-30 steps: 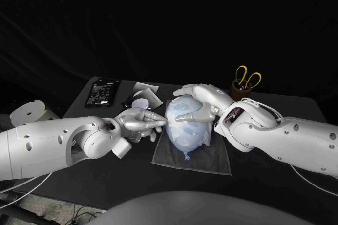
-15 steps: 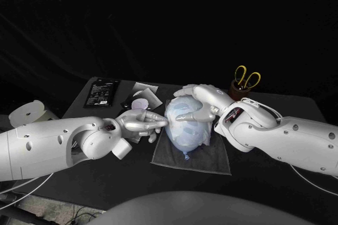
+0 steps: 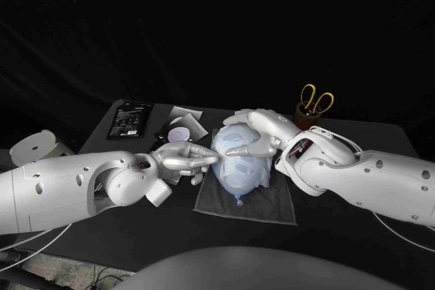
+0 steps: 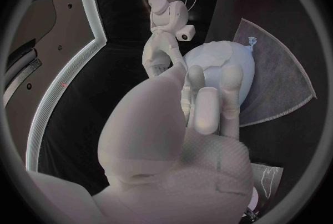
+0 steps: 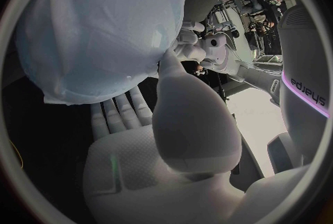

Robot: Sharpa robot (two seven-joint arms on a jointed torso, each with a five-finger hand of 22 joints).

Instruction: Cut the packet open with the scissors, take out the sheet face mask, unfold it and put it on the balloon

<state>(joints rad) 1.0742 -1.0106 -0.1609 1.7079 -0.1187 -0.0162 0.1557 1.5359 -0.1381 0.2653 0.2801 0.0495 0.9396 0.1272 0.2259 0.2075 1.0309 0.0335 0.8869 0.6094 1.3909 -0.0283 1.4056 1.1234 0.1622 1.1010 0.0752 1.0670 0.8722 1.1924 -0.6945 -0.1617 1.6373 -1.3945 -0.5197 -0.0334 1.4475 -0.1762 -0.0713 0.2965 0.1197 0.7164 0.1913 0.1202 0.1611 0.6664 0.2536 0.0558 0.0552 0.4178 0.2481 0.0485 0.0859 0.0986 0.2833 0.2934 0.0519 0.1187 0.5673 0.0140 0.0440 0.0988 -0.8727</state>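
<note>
Two hands are on the balloon point(image 3: 237, 173) right now, and most of your job looks done. The balloon lies on a grey cloth point(image 3: 268, 205) in the middle of the black table point(image 3: 109, 144), with its knot end toward the robot. The sheet face mask point(image 3: 227, 142) looks to be out of its packet and spread over the balloon, like a thin pale skin on its top side. You cannot tell from here if every edge lies flat.

Your right hand point(image 3: 256, 131) cups the far end of the balloon. Its fingers curl round the top and its thumb rests on the mask, so it holds the balloon steady. Your left hand point(image 3: 186, 159) holds nothing. Its thumb and forefinger are stretched out close together, and the tips touch the side of the balloon nearest that arm.

The yellow-handled scissors point(image 3: 318, 100) stand in a brown cup point(image 3: 307, 120), well apart from both hands. What looks like the opened packet point(image 3: 186, 122) lies on the table beyond the left hand, just beside a flat black pack point(image 3: 129, 119).

So the cutting, the taking out and the unfolding all look finished. What is left seems small. Press the mask smooth where it needs it, then lift both hands off gently, so the balloon does not roll and the mask does not slip
</note>
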